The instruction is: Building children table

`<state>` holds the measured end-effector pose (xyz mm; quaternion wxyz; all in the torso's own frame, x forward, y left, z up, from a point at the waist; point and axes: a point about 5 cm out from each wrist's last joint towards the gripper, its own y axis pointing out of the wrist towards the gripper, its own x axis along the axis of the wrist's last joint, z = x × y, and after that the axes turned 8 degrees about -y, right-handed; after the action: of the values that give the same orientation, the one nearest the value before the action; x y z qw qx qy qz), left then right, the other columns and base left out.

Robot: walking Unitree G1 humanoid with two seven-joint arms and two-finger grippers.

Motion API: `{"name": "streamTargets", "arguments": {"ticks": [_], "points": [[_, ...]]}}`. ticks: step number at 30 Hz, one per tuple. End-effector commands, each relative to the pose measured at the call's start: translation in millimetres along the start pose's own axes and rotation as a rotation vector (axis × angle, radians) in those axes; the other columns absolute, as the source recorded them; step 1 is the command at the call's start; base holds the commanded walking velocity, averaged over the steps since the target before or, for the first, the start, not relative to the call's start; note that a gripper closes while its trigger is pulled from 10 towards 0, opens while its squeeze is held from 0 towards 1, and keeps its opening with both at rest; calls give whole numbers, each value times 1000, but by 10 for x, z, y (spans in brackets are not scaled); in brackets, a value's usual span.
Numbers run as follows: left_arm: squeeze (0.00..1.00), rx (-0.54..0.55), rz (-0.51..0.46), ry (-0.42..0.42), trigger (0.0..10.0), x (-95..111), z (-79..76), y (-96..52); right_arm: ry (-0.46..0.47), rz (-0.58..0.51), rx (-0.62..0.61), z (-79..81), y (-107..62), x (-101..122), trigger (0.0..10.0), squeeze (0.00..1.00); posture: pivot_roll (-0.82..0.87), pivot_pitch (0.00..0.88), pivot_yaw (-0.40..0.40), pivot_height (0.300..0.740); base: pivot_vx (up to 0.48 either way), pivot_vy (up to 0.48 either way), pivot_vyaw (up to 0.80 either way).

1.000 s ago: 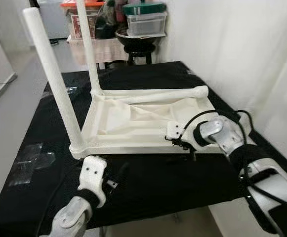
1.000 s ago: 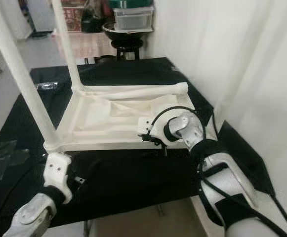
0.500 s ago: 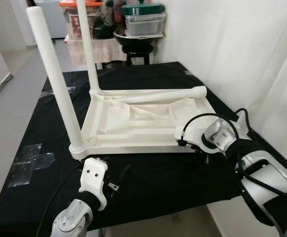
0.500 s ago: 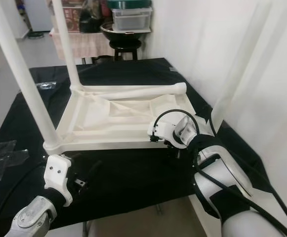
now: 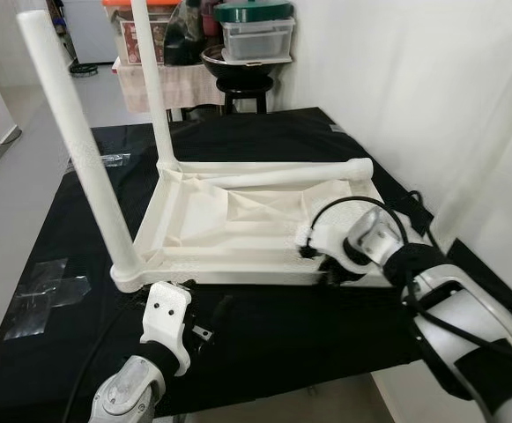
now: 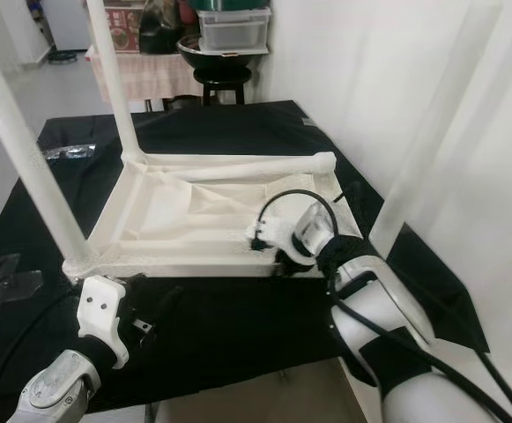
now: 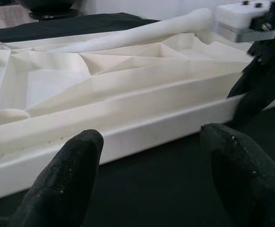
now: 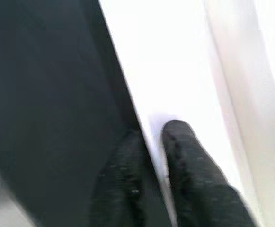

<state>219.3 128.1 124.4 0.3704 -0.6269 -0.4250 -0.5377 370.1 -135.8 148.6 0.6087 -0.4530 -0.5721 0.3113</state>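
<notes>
Comparing frames, we see the right gripper (image 5: 330,275) has come down onto the white table frame (image 5: 238,264), fingers pinching its near edge. Our left gripper (image 7: 146,175) sits lower left, fingers spread, grasping nothing.

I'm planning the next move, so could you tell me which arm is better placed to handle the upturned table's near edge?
Probably the right. The right gripper is already pinched on the white table top's near rim by its right corner. The left gripper hangs open just short of that rim, above the black cloth, touching nothing.
</notes>
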Motion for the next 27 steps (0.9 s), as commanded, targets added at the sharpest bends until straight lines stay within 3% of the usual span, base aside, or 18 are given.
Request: {"name": "streamTargets", "arguments": {"ticks": [1, 7, 15, 19, 21, 22, 23, 24, 25, 26, 27], "points": [[0, 6, 17, 5, 10000, -8, 20, -10, 39, -93, 89, 88, 76, 141, 0, 0, -46, 0, -26, 740, 0, 0, 0], [0, 3, 19, 6, 10000, -4, 26, -4, 66, -124, 88, 140, 156, 270, 0, 0, -48, 0, -23, 740, 0, 0, 0], [0, 12, 14, 12, 10000, 6, 41, 5, 395, -361, -77, 295, 414, 911, 0, 0, -38, 0, -24, 740, 0, 0, 0], [0, 12, 14, 12, 10000, 7, 42, 6, 410, -379, -85, 309, 424, 957, 0, 0, -38, 0, -24, 740, 0, 0, 0], [0, 12, 13, 17, 10000, 12, 48, 13, 471, -501, -166, 363, 476, 1201, 0, 0, -37, 0, -20, 740, 0, 0, 0], [0, 12, 13, 17, 10000, 12, 48, 13, 471, -501, -166, 363, 476, 1201, 0, 0, -37, 0, -20, 740, 0, 0, 0], [0, 12, 12, 21, 10000, 15, 50, 16, 461, -598, -261, 386, 490, 1361, 7098, 0, -37, 0, -20, 740, 0, 0, 0], [0, 13, 11, 25, 10000, 17, 53, 19, 441, -685, -346, 423, 486, 1501, 10000, 0, -38, 0, -19, 740, 0, 0, 0], [0, 14, 10, 27, 10000, 19, 55, 21, 353, -755, -364, 496, 482, 1615, 10000, 0, -37, 0, -21, 740, 0, 0, 0], [0, 14, 10, 27, 10000, 19, 55, 21, 353, -755, -364, 496, 482, 1615, 10000, 0, -37, 0, -21, 740, 0, 0, 0], [0, 18, 5, 32, 10000, 24, 59, 22, 300, -784, -329, 576, 507, 1677, 10000, 467, -37, 0, -21, 740, 0, 0, 0]]}}
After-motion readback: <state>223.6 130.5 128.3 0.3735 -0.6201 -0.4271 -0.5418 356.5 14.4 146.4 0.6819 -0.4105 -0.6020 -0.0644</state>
